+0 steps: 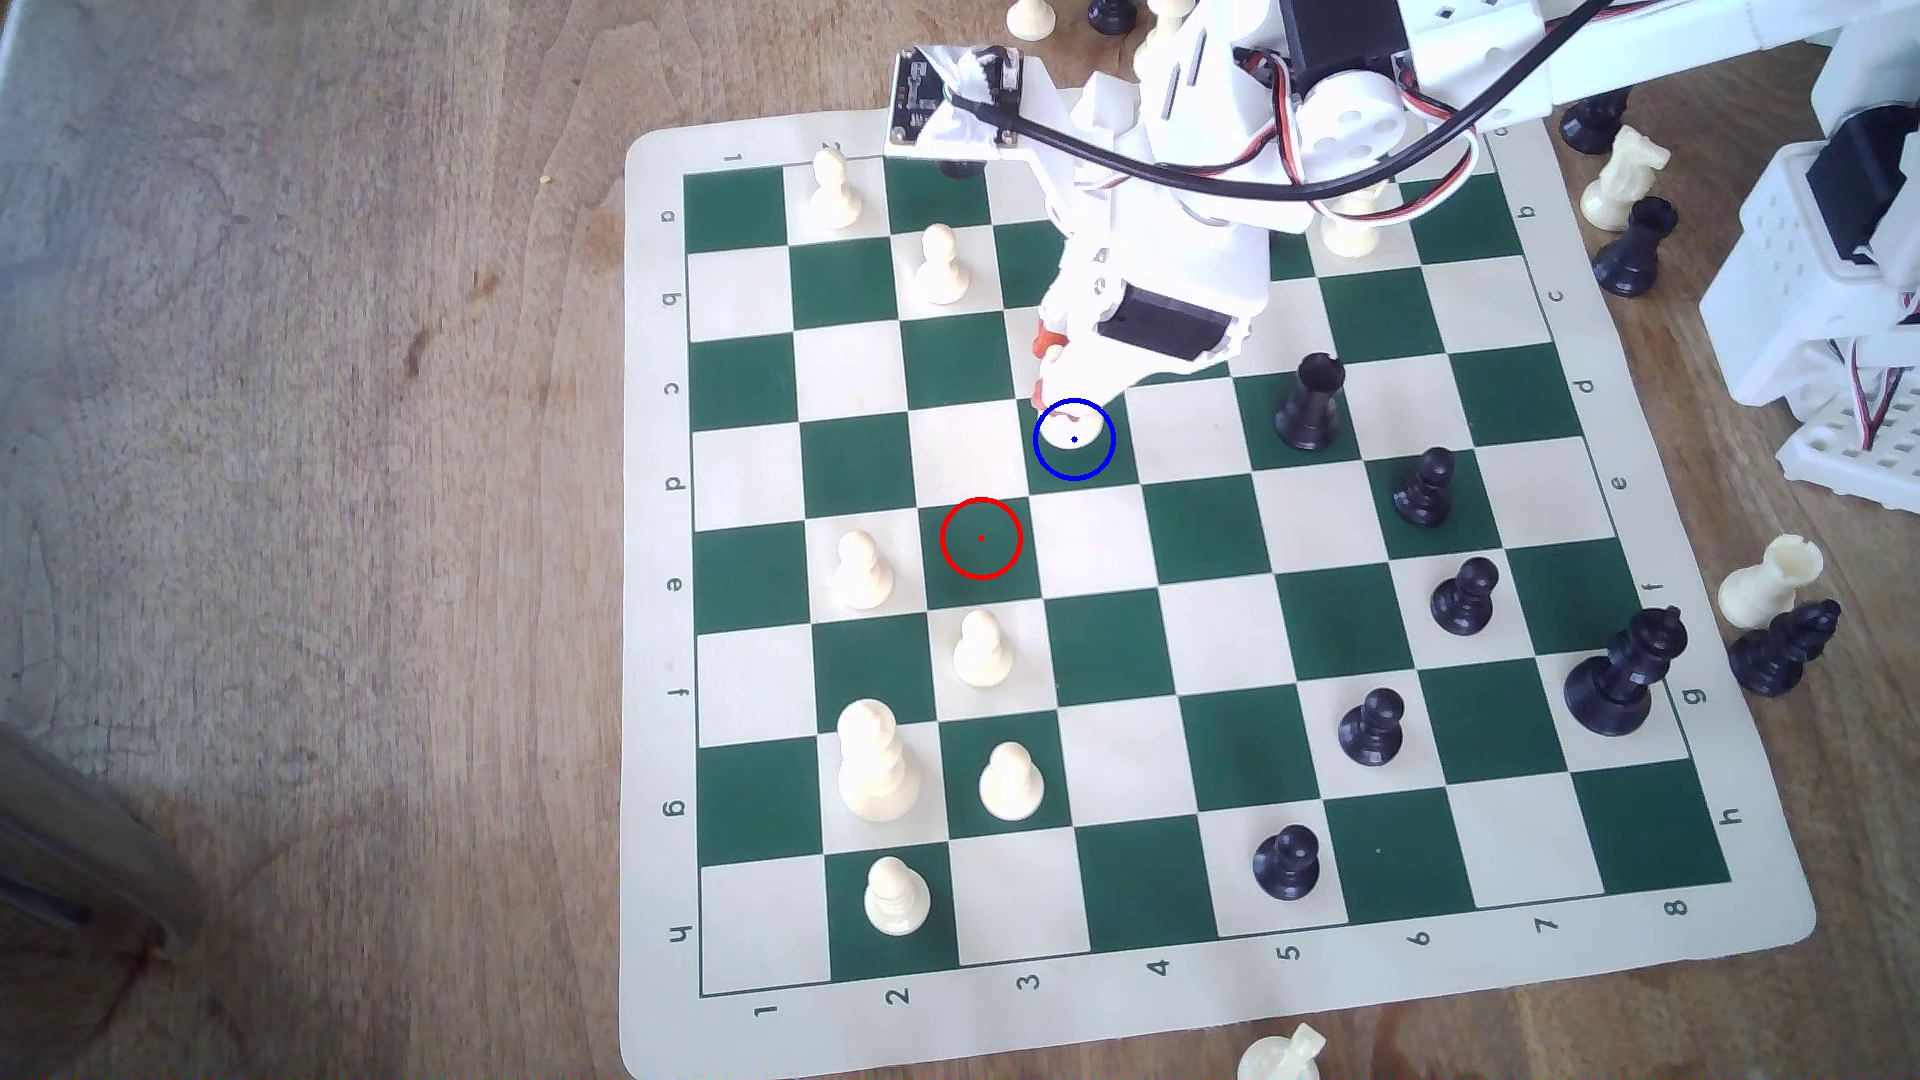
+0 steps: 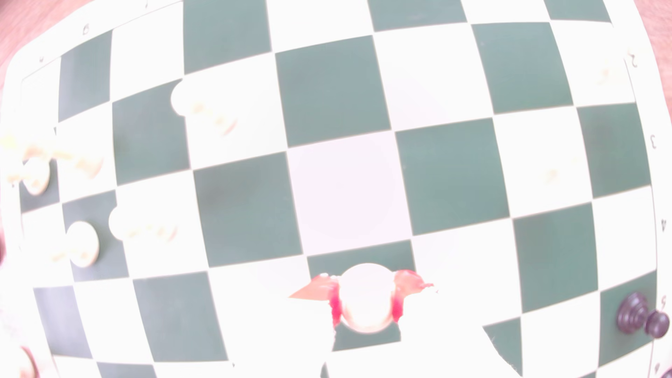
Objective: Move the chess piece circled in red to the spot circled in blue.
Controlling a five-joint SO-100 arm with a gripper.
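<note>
Chessboard (image 1: 1714, 966) border: ranks 1–8, files a–h (all printed sideways).

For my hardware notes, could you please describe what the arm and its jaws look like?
The arm is built of white plastic shells with black servo blocks set into them. A thick black cable and thinner red-white-black wires loop across it, and a small dark circuit board wrapped in white tape is mounted near the wrist. The gripper has white jaws with translucent orange-red pads.

Wooden table (image 1: 312, 415) under green-and-cream chessboard mat (image 1: 1704, 935), stray pieces (image 1: 1766, 592) beside it.
</note>
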